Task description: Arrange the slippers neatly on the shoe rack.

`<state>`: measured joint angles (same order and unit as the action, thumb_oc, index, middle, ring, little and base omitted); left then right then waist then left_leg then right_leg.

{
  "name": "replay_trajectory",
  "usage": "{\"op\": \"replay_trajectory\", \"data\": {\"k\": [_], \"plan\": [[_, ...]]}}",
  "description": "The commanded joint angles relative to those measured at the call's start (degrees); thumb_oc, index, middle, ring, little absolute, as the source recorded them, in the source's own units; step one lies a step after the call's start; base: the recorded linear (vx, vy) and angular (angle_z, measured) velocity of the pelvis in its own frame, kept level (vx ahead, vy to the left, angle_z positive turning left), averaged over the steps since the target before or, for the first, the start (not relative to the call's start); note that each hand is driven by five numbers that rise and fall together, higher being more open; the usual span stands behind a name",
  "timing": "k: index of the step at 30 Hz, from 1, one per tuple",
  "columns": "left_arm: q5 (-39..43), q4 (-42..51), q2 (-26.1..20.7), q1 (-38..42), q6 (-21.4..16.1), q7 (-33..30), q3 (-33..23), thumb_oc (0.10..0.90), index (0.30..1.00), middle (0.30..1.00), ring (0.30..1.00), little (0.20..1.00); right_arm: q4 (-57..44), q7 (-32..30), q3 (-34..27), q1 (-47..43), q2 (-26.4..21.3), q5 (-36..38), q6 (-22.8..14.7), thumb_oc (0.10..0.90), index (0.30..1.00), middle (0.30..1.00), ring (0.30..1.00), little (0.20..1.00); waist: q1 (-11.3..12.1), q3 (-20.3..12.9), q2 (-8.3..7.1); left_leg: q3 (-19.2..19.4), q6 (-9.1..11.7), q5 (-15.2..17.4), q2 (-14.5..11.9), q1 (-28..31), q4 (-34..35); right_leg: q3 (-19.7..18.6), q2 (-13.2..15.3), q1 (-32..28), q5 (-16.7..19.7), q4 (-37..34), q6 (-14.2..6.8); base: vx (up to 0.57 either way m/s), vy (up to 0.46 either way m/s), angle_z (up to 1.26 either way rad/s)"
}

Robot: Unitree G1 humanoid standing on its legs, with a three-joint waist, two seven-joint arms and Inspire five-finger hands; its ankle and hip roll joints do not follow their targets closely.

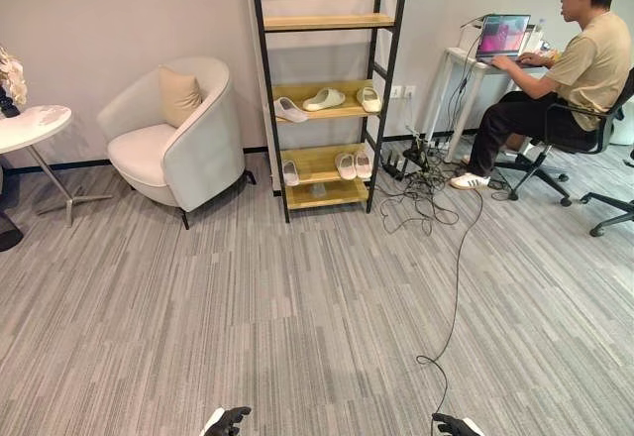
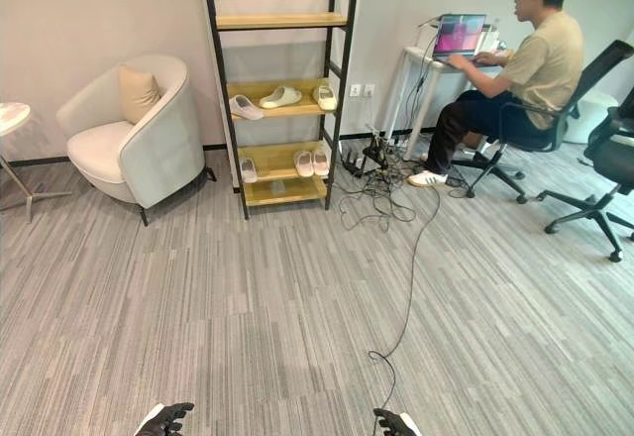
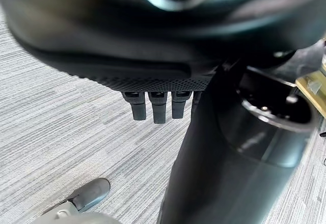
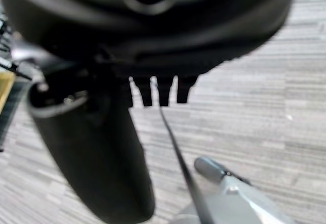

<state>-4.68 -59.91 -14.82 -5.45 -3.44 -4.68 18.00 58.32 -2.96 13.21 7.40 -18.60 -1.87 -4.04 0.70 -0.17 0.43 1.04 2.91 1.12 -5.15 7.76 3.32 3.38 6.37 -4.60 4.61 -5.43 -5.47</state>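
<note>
The shoe rack, black-framed with wooden shelves, stands against the far wall. Its middle shelf holds a pale grey slipper and two cream slippers, each lying at a different angle. On the lower shelf a single slipper sits to the left of a side-by-side pair. My left hand and right hand hang low, far from the rack. In the wrist views the left hand's fingers and the right hand's fingers are straight and hold nothing.
A white armchair with a beige cushion stands left of the rack, and a round side table further left. To the right a person sits at a desk on an office chair. Tangled cables lie on the carpet by the rack.
</note>
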Motion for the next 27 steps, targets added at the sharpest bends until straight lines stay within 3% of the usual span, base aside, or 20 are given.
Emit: {"op": "replay_trajectory", "data": {"k": [1,8,15,20,24,26,27], "plan": [[-1.95,0.54,-0.05,4.85,-2.29,-1.56,-0.81,0.8,0.9,0.9,0.9,0.9,1.6,-1.34,0.73,-3.56,0.63,0.5,-1.49,0.8,0.9,0.9,0.9,0.9,-0.17,0.14,-2.35,-1.99,-2.79,-3.19,6.65,-2.87,1.68,-0.59,-4.23,0.34,0.53,0.43,3.36,0.0,0.0,0.0],[-0.43,1.26,0.26,4.89,-2.06,-1.67,-0.89,0.8,0.9,0.9,0.9,0.9,0.57,-1.39,0.53,-3.01,0.72,1.18,-1.57,0.8,0.9,0.9,0.9,0.9,-0.37,0.85,-2.37,-2.58,-2.83,-3.26,6.18,-2.77,1.68,-0.24,-4.63,0.27,-0.16,0.77,3.79,0.01,-0.031,0.03],[-0.03,3.08,0.13,5.56,-2.02,-1.7,0.34,0.8,0.9,0.9,0.9,0.9,-1.42,-1.41,0.47,-3.43,0.64,2.72,-2.03,0.8,0.9,0.9,0.9,0.9,-0.66,2.85,-1.93,-3.09,-2.55,-3.48,4.93,-3.0,0.69,-0.08,-5.9,2.75,-2.62,5.78,5.11,0.01,-0.071,0.08],[0.3,4.53,0.06,6.41,-2.17,-1.15,1.41,0.8,0.9,0.9,0.9,0.9,-3.12,-1.28,0.43,-3.59,-0.06,3.57,-2.52,0.8,0.9,0.9,0.9,0.9,-0.69,4.98,-3.25,-2.79,-1.33,-1.02,4.97,-8.91,-11.64,-1.01,-5.95,2.22,-2.9,5.63,5.96,0.02,-0.103,0.17],[0.3,4.85,0.04,7.18,-1.92,-0.98,2.27,0.8,0.9,0.9,0.9,0.9,-4.0,-1.36,0.21,-3.72,-0.89,4.01,-2.48,0.8,0.9,0.9,0.9,0.9,-0.62,6.95,-4.28,-2.82,-1.5,-5.12,4.95,-17.81,-25.19,-0.99,-5.84,1.63,-3.01,5.61,7.1,0.05,-0.089,0.2],[0.16,5.17,-0.1,7.0,-1.85,-1.0,2.47,0.8,0.9,0.9,0.9,0.9,-4.12,-1.51,0.29,-3.67,-1.13,3.97,-2.3,0.8,0.9,0.9,0.9,0.9,-0.47,7.26,-4.38,-1.96,-2.17,-5.11,5.03,-20.11,-26.26,-1.27,-6.03,1.2,-3.77,5.91,7.45,0.18,-0.023,0.1],[-0.04,5.19,-0.07,6.65,-1.89,-0.93,2.52,0.8,0.9,0.9,0.9,0.9,-4.59,-1.39,0.27,-3.5,-1.29,3.97,-2.26,0.8,0.9,0.9,0.9,0.9,-0.12,6.99,-4.35,-1.38,-2.67,-3.96,6.04,-21.1,-23.01,-1.68,-6.43,0.71,-4.22,5.73,7.32,0.29,0.021,-0.07]]}}
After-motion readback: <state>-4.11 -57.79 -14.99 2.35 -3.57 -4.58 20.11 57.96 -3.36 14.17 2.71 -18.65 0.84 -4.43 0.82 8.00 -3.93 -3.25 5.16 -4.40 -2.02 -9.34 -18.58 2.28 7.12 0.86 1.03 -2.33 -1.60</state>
